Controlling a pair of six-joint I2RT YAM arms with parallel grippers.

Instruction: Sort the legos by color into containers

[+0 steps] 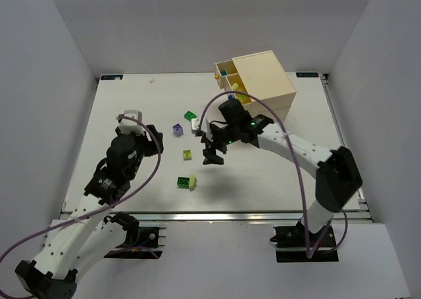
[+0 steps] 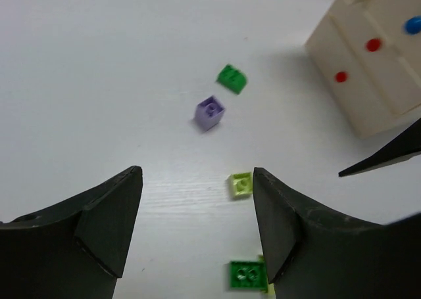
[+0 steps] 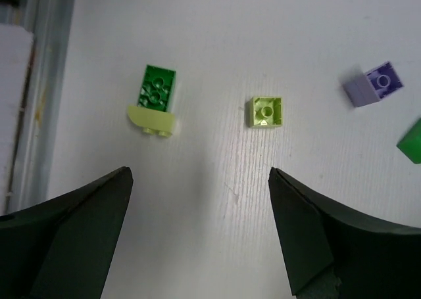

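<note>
Legos are seen scattered on the white desk in the top view. A green brick and a purple brick are placed toward the far side, and a pale yellow-green brick is set nearer. A second green brick is found nearest, touched on one side by a pale piece. The cream chest is set at the far right, with its upper drawers pulled out and small coloured bricks visible inside. The right claw is held just right of the pale yellow-green brick. The left claw is raised at the left.

In the left wrist view, the left claw is shown with its jaws spread wide and nothing gripped. The pale yellow-green brick is framed between the fingers, near the right one. The second green brick is partly hidden at the bottom edge. The purple brick and the green brick are seen farther off. The chest is seen at upper right with red knobs and a blue knob.

In the right wrist view, the right claw is spread wide and nothing is held. The second green brick is shown with the pale piece against its near end. The pale yellow-green brick is centred ahead, and the purple brick is seen at the right.
</note>
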